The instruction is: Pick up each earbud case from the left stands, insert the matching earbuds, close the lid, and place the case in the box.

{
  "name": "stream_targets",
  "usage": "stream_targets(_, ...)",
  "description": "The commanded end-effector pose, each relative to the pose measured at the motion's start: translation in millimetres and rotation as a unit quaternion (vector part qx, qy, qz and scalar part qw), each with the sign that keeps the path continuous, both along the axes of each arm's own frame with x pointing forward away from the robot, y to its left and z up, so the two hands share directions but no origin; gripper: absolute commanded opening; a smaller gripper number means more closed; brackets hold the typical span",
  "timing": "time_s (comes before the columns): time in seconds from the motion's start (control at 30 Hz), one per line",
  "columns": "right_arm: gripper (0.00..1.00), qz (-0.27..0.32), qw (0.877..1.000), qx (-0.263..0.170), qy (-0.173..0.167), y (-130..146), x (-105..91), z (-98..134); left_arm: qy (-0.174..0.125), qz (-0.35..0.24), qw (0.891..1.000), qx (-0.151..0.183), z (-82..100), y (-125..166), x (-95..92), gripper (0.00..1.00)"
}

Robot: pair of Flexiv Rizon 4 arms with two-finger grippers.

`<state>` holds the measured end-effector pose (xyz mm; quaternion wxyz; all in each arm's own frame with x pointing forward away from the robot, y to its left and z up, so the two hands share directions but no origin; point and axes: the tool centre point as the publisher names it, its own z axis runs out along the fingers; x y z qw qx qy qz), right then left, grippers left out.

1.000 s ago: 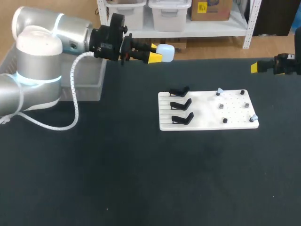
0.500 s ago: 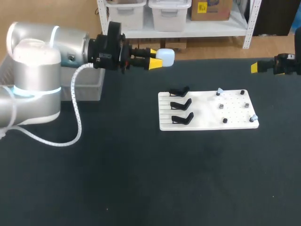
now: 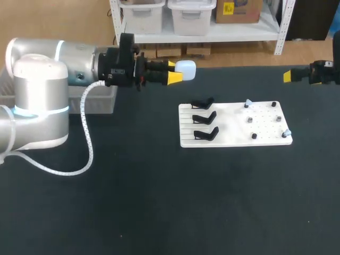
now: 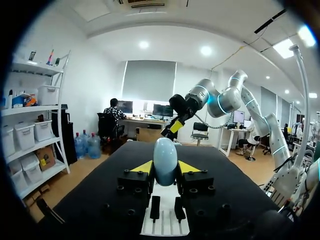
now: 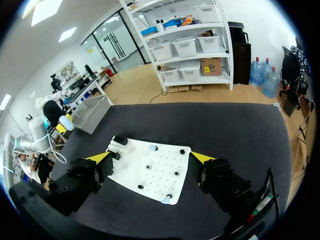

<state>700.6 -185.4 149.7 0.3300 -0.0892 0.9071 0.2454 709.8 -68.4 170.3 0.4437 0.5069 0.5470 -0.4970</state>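
A pale blue earbud case (image 4: 165,159) is clamped from both sides between the two yellow tips of the left claw (image 4: 165,169). The fingers are parted only by the width of the case. The case stands out past the tips and is held up off the dark table (image 3: 133,202). Just behind this claw, beside its arm, a grey box (image 3: 101,101) is seen. Below and ahead of the claw, well apart from the case, a white board (image 3: 234,139) is laid flat. Three black stands (image 3: 204,118) are set on its nearer end. On its farther end are small dark pegs (image 3: 249,120) and two small pale blue pieces (image 3: 247,103). Beyond that end, the right claw (image 5: 150,159) is held wide open, with nothing gripped between its fingers.
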Motion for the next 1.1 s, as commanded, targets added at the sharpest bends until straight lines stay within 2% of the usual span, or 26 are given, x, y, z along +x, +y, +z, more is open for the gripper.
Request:
stream_targets(0.03,1.00,0.000,1.000,0.000,0.000,-0.3,-0.3,0.2,-0.002,-0.009,1.000,-0.001,-1.6,-1.2,0.4,0.00)
stream_targets(1.1,1.00,-0.002,1.000,0.005,-0.002,1.9,-1.5,3.0,-0.010,-0.025,1.000,0.001,0.2,-1.7,-0.6,0.00)
